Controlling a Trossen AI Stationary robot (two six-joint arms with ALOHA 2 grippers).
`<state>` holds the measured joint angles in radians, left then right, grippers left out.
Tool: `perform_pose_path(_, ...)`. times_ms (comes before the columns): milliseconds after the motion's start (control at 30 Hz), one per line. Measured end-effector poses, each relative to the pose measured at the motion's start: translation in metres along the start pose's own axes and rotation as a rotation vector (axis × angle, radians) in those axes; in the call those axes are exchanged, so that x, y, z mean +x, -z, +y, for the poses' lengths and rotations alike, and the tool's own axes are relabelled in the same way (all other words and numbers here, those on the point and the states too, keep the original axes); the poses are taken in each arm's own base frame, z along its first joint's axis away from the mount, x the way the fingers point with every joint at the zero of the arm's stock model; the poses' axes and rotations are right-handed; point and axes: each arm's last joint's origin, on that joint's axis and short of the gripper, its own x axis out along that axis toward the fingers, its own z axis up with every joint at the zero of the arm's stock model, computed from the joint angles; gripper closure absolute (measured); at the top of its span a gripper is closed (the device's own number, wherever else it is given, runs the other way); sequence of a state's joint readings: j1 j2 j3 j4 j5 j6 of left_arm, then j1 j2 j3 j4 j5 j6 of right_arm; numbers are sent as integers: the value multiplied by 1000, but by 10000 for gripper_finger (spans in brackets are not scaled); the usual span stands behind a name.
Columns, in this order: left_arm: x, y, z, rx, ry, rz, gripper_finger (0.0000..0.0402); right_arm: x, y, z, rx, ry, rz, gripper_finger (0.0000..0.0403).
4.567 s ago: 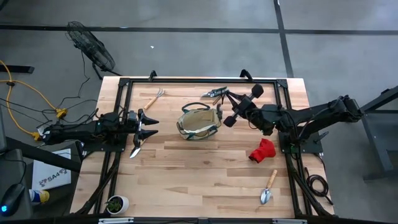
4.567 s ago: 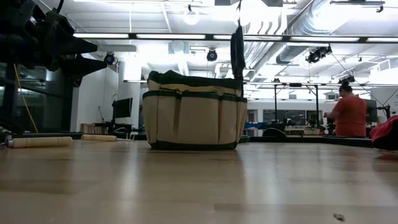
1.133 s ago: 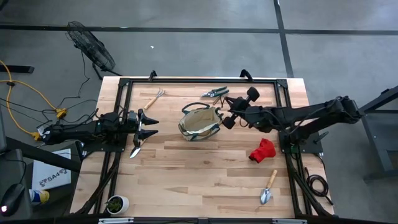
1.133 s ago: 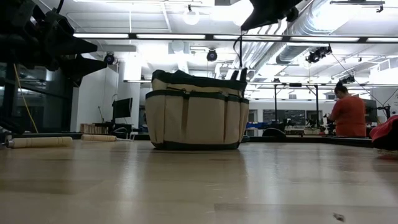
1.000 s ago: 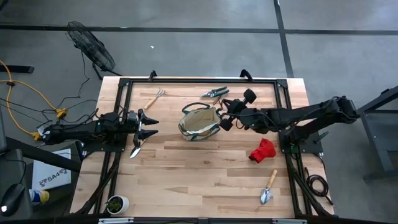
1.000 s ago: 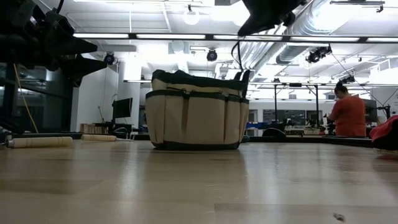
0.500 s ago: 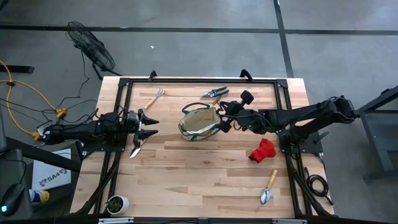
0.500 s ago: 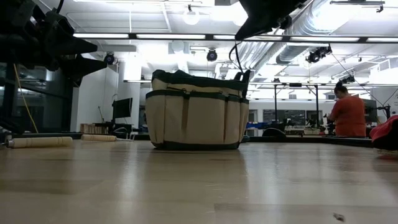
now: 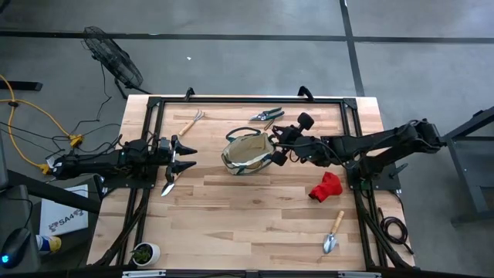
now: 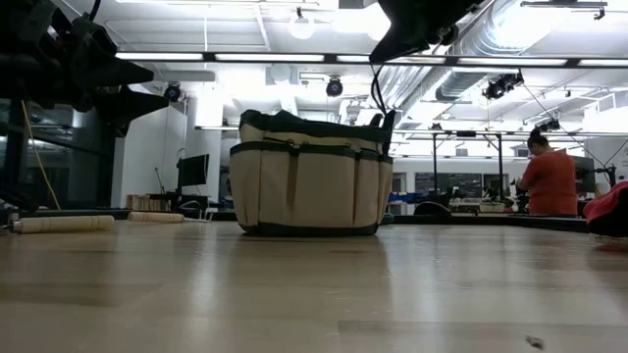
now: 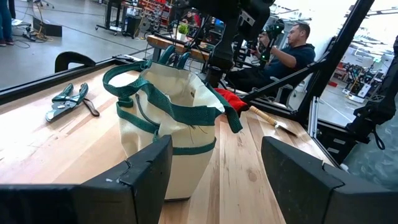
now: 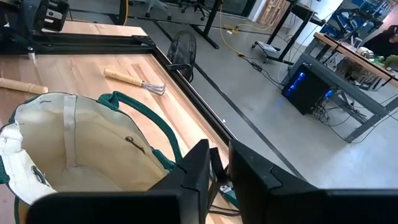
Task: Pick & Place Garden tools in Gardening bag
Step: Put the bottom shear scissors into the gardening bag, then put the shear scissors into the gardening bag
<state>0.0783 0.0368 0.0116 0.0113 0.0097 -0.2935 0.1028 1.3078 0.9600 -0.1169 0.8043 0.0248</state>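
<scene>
I have the table [image 9: 255, 208] under both arms. The bag [image 9: 247, 152] stands upright near its centre, mouth up; through the right wrist camera I see only pale lining inside, with part of the interior hidden. My right gripper [image 9: 275, 151] hangs over the bag's 3 o'clock rim, fingers a narrow slot apart. My left gripper [image 9: 185, 157] waits at the bag's 9 o'clock, fingers spread and empty. The glove [image 9: 326, 188] lies toward 4 o'clock of the bag. One trowel [image 9: 333, 232] lies at 5 o'clock, near the table's edge, long axis roughly 12 to 6, blade toward 6. A second trowel [image 9: 168, 186] sits under the left gripper. The shears [image 9: 266, 116] lie at 1 o'clock, long axis about 2 to 8. The rake [image 9: 190, 123] lies at 10 o'clock, tines toward 1.
</scene>
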Motion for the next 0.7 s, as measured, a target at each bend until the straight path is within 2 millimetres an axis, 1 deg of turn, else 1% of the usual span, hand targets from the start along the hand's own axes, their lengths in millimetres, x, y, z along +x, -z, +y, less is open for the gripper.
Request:
perform_pose_path(233,0,0,0,0,0,0,158,-3,-2,-3,8,-1,-10,298)
perform_pose_path(467,0,0,0,0,0,0,158,-17,-12,-18,41,-31,-59,248)
perform_pose_path(567,0,0,0,0,0,0,158,-21,-16,-26,65,-40,-78,237)
perform_pose_path(700,0,0,0,0,0,0,158,-22,-19,-40,89,-8,-91,234)
